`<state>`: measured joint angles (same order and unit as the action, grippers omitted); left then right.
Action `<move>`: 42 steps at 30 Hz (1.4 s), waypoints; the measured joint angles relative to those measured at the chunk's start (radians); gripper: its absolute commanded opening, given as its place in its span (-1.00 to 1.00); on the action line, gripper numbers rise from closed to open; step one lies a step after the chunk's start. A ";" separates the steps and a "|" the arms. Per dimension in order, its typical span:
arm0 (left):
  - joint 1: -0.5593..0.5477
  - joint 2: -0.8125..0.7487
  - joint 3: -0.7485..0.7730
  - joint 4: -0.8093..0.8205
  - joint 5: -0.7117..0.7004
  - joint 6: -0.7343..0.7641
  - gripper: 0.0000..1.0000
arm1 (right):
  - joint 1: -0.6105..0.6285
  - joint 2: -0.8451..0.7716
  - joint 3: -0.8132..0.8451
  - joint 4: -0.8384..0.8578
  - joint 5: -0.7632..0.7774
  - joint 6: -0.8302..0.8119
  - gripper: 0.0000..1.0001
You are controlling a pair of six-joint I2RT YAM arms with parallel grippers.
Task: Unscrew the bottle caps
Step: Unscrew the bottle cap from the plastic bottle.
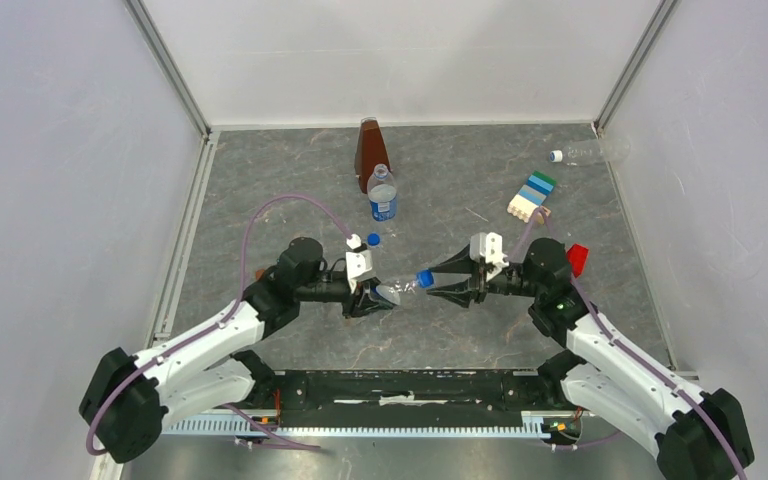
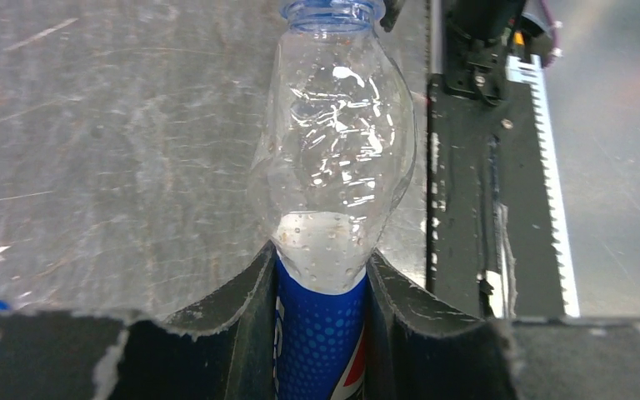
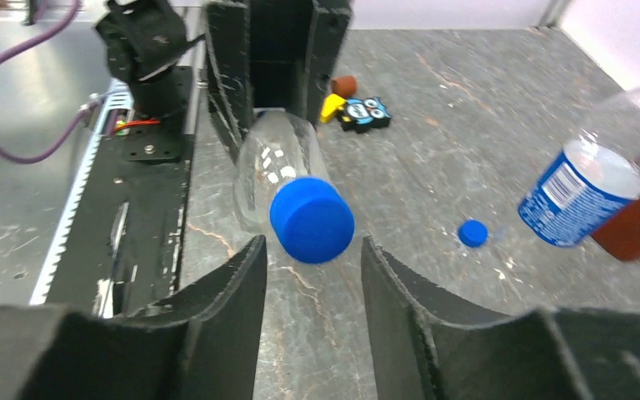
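My left gripper [image 1: 378, 296] is shut on a labelled bottle [image 1: 395, 289], held level with its neck toward the right arm. In the left wrist view the fingers [image 2: 250, 292] clamp the blue label [image 2: 321, 333]. The bottle's blue cap [image 1: 425, 279] sits on its neck. My right gripper [image 1: 433, 280] is open, and the cap [image 3: 312, 218] lies between its fingertips [image 3: 250, 258] with a gap on each side. A second labelled bottle [image 1: 383, 196] stands upright. A loose blue cap [image 1: 373, 240] lies on the table. An unlabelled bottle [image 1: 588, 153] lies at the far right with a white cap [image 1: 556, 156].
A brown pyramid-shaped object [image 1: 370, 148] stands behind the upright bottle. Stacked toy blocks [image 1: 530, 197] and a red piece [image 1: 577, 258] lie near the right arm. Small yellow and brown toys [image 3: 337, 100] lie behind the left gripper. A black rail [image 1: 410, 385] runs along the near edge.
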<state>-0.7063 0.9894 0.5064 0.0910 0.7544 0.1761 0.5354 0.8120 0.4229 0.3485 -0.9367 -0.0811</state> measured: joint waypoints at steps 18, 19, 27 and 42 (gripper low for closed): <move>-0.051 -0.172 -0.170 0.117 -0.472 0.051 -0.89 | -0.002 0.072 0.040 0.060 0.161 0.320 0.40; -0.071 -0.187 -0.187 0.132 -0.509 0.064 -0.88 | -0.002 0.077 0.041 0.081 0.171 0.351 0.40; -0.248 -0.275 -0.224 0.193 -0.770 0.196 -0.94 | -0.002 0.200 0.048 0.283 0.235 0.669 0.41; -0.330 -0.210 -0.224 0.239 -0.934 0.298 -0.95 | -0.002 0.310 0.068 0.413 0.203 0.848 0.33</move>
<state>-1.0367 0.7792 0.2829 0.3298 -0.1799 0.4744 0.5339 1.1217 0.4908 0.7616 -0.7338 0.7670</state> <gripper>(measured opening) 0.398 0.666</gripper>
